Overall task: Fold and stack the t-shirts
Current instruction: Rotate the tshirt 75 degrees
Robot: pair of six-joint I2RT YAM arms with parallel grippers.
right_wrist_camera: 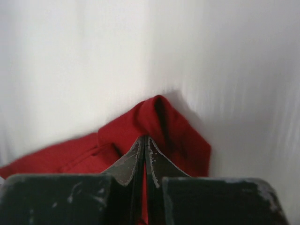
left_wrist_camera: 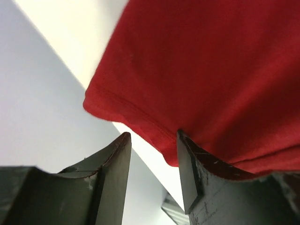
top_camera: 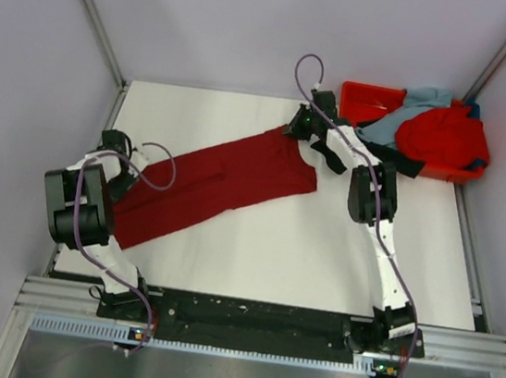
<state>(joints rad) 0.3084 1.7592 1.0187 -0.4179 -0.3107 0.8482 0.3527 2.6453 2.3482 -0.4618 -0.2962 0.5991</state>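
Note:
The dark crimson t-shirt lies pulled out in a long diagonal band across the white table. My right gripper is shut on the shirt's far end; in the right wrist view the fingertips pinch a fold of crimson cloth. My left gripper is at the shirt's near left end with its jaws open. In the left wrist view the right finger is in front of the shirt's hem, and nothing is pinched. The bright red, grey-blue and black t-shirts lie heaped at the back right.
An orange-red plastic tray at the back right corner holds the heaped shirts, which spill over its near edge. Pale walls and metal posts close the table in at the back and sides. The arms' rail runs along the near edge.

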